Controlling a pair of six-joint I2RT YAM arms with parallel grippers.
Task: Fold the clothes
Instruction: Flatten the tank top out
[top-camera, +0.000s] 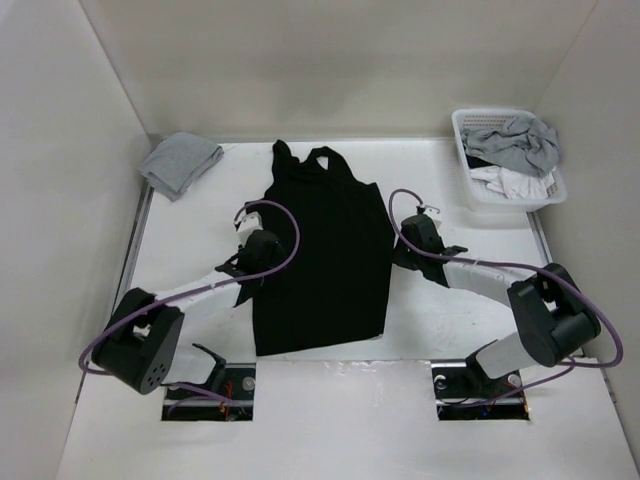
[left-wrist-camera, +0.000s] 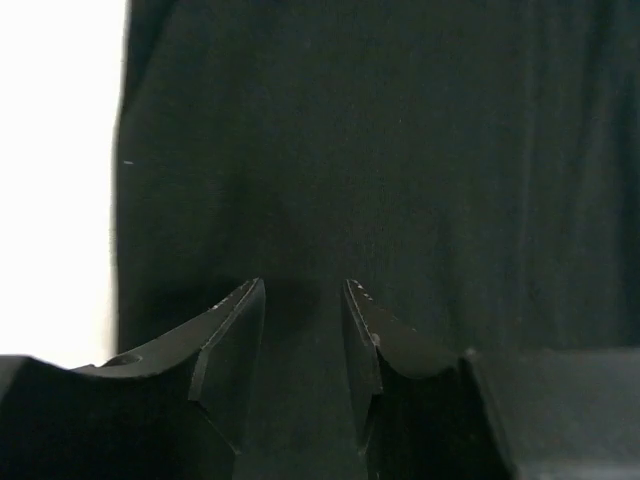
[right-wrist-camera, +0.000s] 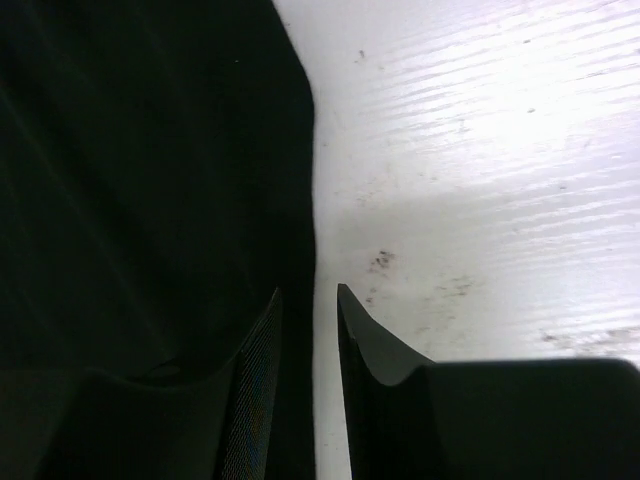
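The clothes, one black sleeveless top (top-camera: 325, 250), lie flat in a long strip down the middle of the white table, straps toward the far wall. My left gripper (top-camera: 268, 252) hovers at its left edge. In the left wrist view the left gripper (left-wrist-camera: 303, 290) is open, with black cloth (left-wrist-camera: 380, 150) spread below it and nothing pinched. At the garment's right edge sits my right gripper (top-camera: 402, 243). The right wrist view shows the right gripper (right-wrist-camera: 309, 292) open, straddling the cloth's edge (right-wrist-camera: 150, 200), one finger over the fabric and the other over bare table.
A light grey cloth (top-camera: 180, 162) lies folded at the far left corner. At the far right stands a white basket (top-camera: 510, 200) holding grey and white garments (top-camera: 515, 145). White walls close in the table on three sides.
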